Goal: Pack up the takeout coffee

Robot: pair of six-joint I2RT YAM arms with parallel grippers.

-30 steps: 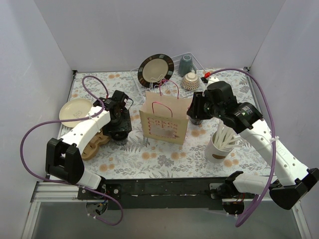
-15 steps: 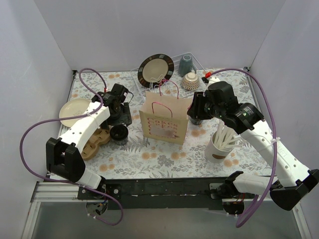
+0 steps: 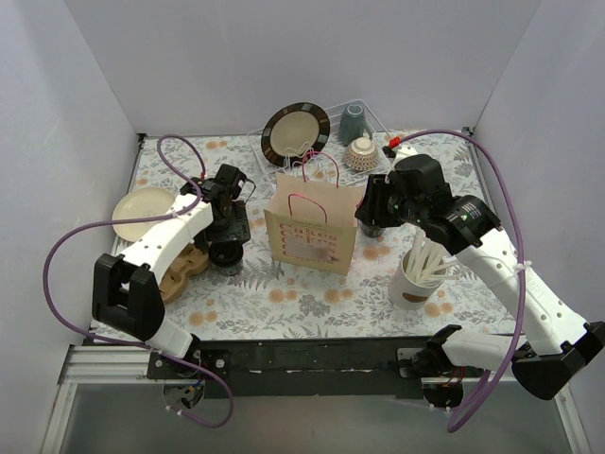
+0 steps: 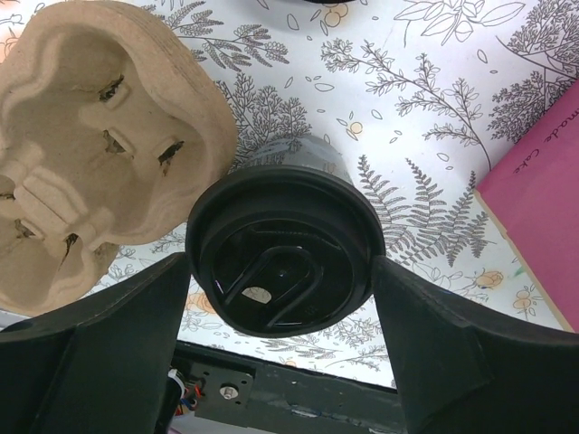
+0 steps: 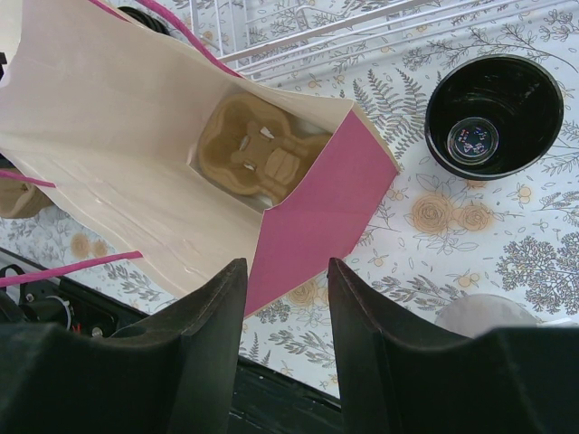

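Note:
A clear plastic cup with a round black lid [image 4: 282,249] stands on the floral cloth beside a cardboard cup tray [image 4: 81,172]. My left gripper [image 4: 280,264] is open, with its fingertips [image 4: 176,280] on either side of the lid, close to its rim. In the top view the left gripper [image 3: 230,236] sits over this cup [image 3: 227,257]. My right gripper [image 5: 283,271] is open and empty above the right edge of the paper bag [image 5: 118,136]. A lidless black cup [image 5: 493,117] stands to the right of the bag. A second cardboard tray [image 5: 253,149] lies inside the bag.
The paper bag [image 3: 312,232] stands mid-table with pink handles up. A white cup of stirrers [image 3: 416,274] is at the right. A cream plate [image 3: 142,210] lies at the left. A wire rack holds a dark plate [image 3: 295,130], a mug [image 3: 352,121] and a patterned bowl [image 3: 362,151].
My left gripper stayed over the lidded cup, shifting only slightly. The right arm has not moved.

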